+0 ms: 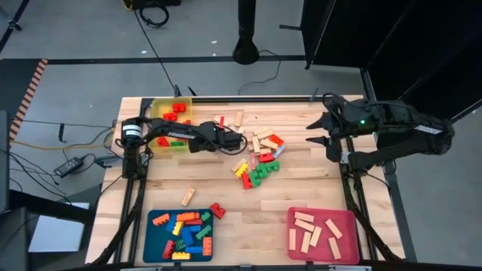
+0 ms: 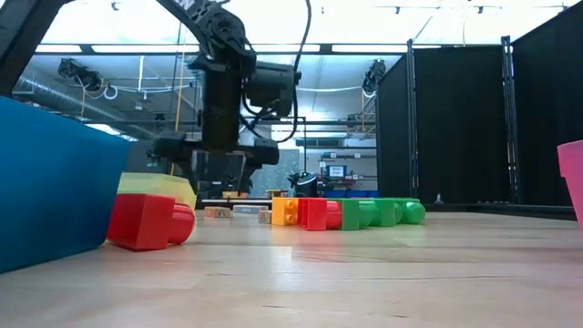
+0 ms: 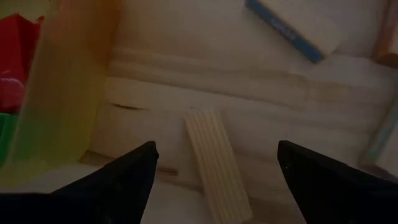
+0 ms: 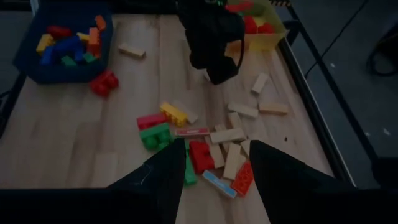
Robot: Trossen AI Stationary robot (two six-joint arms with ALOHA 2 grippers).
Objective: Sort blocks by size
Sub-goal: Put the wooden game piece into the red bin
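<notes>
High view: three trays [image 1: 160,108]; left end effector [image 1: 239,141] spread wide, right end effector [image 1: 320,132] half-open, empty.

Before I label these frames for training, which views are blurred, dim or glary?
Left wrist view: soft all over, the yellow tray a smear, the wooden bar only fairly clear. Right wrist view: dim, darkest at the edges, blocks still readable. Low view: bright ceiling lights behind, near blue tray blurred. High view: even and sharp.
</notes>
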